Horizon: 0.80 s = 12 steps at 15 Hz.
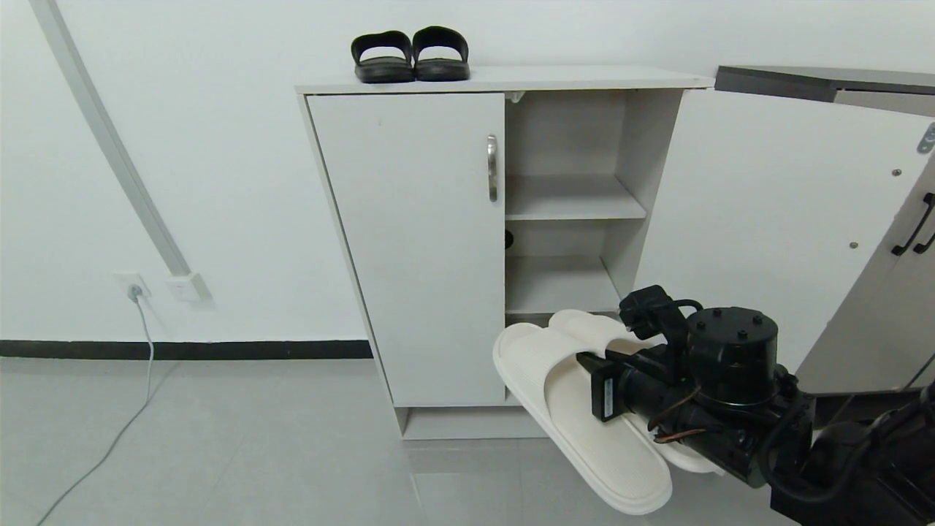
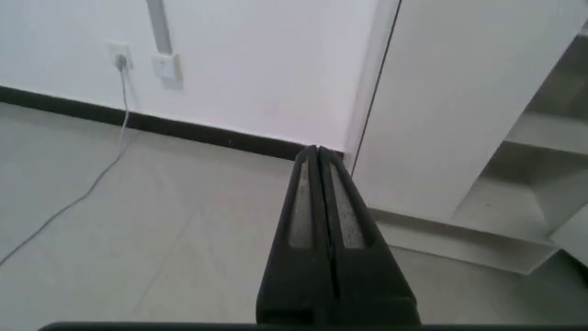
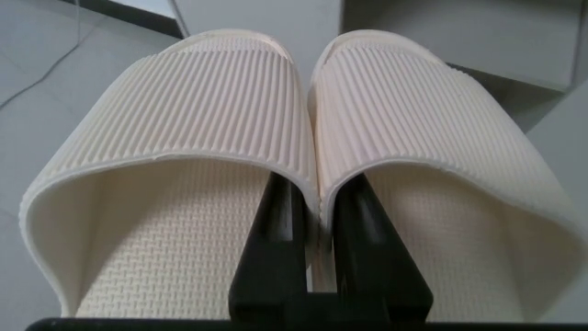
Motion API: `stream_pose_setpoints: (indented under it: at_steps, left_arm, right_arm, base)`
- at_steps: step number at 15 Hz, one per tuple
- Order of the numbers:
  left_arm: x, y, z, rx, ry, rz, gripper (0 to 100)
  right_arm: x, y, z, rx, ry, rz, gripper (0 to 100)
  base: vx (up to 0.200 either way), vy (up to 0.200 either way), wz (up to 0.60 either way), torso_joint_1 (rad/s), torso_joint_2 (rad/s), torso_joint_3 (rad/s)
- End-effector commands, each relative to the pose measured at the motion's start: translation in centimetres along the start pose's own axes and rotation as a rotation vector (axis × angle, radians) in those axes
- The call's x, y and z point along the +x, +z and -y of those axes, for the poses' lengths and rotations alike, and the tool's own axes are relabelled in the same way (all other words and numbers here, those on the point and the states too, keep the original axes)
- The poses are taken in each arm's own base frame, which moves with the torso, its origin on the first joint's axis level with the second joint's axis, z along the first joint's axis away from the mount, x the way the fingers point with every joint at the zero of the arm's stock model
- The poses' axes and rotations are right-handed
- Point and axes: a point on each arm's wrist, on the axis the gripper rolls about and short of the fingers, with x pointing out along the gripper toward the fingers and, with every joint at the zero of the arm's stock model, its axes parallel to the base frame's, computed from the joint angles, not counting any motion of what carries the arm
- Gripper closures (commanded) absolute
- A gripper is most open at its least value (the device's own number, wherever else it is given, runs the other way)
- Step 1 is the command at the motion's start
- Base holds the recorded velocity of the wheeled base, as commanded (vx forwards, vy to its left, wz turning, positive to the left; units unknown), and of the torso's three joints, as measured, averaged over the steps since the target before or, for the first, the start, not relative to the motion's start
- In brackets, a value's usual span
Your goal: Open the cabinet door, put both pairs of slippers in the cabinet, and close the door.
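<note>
White slippers, right pincer likely inside

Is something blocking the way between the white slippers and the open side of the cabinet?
Nothing visible does. The right hand holds the white slippers just before the cabinet's open side; the right door is swung wide, clear of their path.

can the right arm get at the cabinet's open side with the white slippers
Probably yes: the right door is swung wide, nothing lies between the white slippers in the right gripper and the shelves.
</note>
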Motion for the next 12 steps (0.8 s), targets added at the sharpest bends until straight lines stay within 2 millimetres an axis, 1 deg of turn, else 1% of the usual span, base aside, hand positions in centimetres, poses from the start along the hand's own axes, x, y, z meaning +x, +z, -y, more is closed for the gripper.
stream_pose_setpoints:
  at_steps: [1,3,6,7,8,9,12]
  left_arm:
    - [-1.1,-3.3,-0.4,-0.018,0.051,0.060,100]
    - [-1.2,-5.5,-0.5,0.004,0.057,0.082,100]
    - [-1.3,-5.6,-0.3,0.020,-0.068,0.103,100]
    - [-1.3,-5.6,-0.2,0.035,-0.124,0.099,100]
    - [-1.3,-6.0,0.0,0.061,-0.207,0.054,100]
    - [-1.3,-6.0,0.2,0.073,-0.270,0.061,100]
    - [-1.3,-6.0,0.2,0.062,-0.272,0.059,100]
  right_arm:
    - [-0.1,0.0,-0.1,0.000,0.006,0.001,100]
    - [-0.2,-0.2,-0.3,-0.003,0.010,-0.006,100]
    - [-0.3,-0.4,-0.5,-0.006,0.016,-0.014,100]
    - [-0.4,-0.5,-0.5,-0.008,0.018,-0.015,100]
    - [-0.4,-0.5,-0.6,-0.009,0.021,-0.014,100]
    - [-0.4,-0.6,-0.7,-0.009,0.024,-0.014,100]
    - [-0.4,-0.4,-0.8,-0.008,0.026,-0.005,100]
  base:
    - [0.000,0.000,0.00,0.000,0.00,0.000]
    - [0.000,0.000,0.00,0.000,0.00,0.000]
    - [0.000,0.000,0.00,0.000,0.00,0.000]
    - [0.000,0.000,0.00,0.000,0.00,0.000]
    - [0.000,0.000,0.00,0.000,0.00,0.000]
    - [0.000,0.000,0.00,0.000,0.00,0.000]
    - [0.000,0.000,0.00,0.000,0.00,0.000]
